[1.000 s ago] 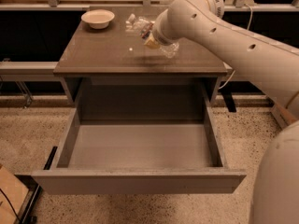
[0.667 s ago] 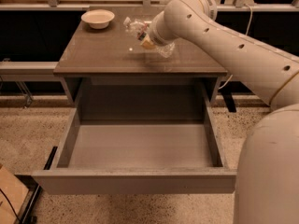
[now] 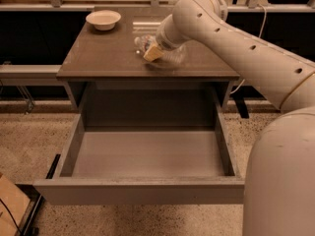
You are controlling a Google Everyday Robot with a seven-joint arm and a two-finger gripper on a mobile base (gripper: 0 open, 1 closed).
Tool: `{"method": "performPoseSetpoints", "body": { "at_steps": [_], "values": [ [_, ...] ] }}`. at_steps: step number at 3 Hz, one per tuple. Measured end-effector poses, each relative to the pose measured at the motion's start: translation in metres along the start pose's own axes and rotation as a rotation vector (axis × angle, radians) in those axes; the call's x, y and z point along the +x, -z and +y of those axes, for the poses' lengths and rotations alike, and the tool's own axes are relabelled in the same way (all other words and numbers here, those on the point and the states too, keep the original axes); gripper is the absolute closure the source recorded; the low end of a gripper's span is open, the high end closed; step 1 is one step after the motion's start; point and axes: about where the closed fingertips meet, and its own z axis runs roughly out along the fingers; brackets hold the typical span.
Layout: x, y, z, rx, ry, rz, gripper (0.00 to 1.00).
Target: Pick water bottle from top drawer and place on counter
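The water bottle (image 3: pixel 142 43) is a small clear bottle, tilted, at the counter (image 3: pixel 98 55), right of its middle. My gripper (image 3: pixel 153 52) reaches in from the right and is open around the bottle, with a yellowish finger pad across its body. I cannot tell whether the bottle touches the counter. The top drawer (image 3: pixel 138 191) is pulled fully open below, and its grey floor is bare.
A white bowl (image 3: pixel 103 19) stands at the counter's back left corner. My pale arm (image 3: pixel 256 58) crosses the right side, above the drawer's right wall. Speckled floor lies around the cabinet, and a tan object sits at the bottom left.
My gripper has moved a little down and toward the counter's front, and has let go of the bottle. The drawer and the bowl have not moved.
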Motion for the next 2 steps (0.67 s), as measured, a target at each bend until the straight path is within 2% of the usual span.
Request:
{"method": "performPoseSetpoints", "body": {
  "at_steps": [2],
  "values": [
    [0.0022,0.0061,0.0044,-0.011,-0.011,0.011,0.0]
  ]
}}
